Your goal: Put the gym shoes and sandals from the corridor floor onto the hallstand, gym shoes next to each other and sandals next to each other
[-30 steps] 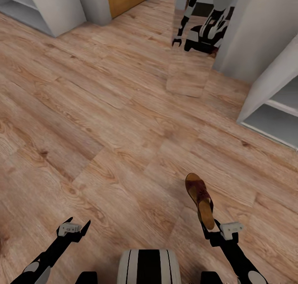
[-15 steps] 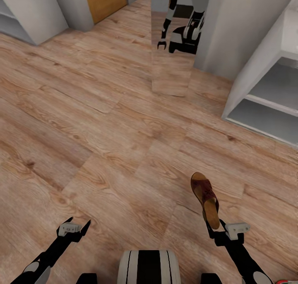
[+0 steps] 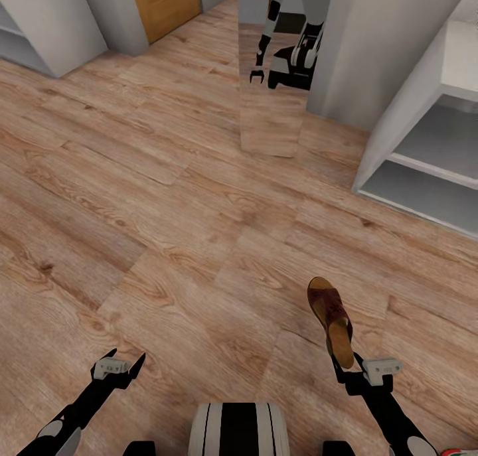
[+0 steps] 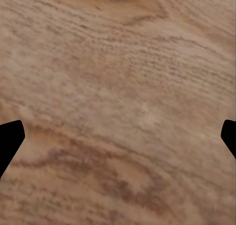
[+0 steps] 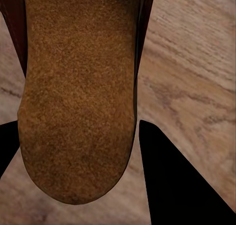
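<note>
One dark maroon sandal with a tan footbed sticks out forward from my right gripper, which is shut on its heel end and holds it above the corridor floor. In the right wrist view the cork footbed lies between the two black fingers. My left gripper hangs open over bare planks, its fingertips wide apart with only wood between them. The pale-grey hallstand stands at the right with open shelf levels. A scrap of red and green at the lower right corner may be a gym shoe.
A tall mirror ahead reflects the robot, set in a grey wall. A wooden door is at the far left, with another grey shelf unit beside it. Open floor lies between me and the hallstand.
The whole view has swung rightward, bringing more of the hallstand into sight. Both arms keep their pose and the sandal stays in the right gripper.
</note>
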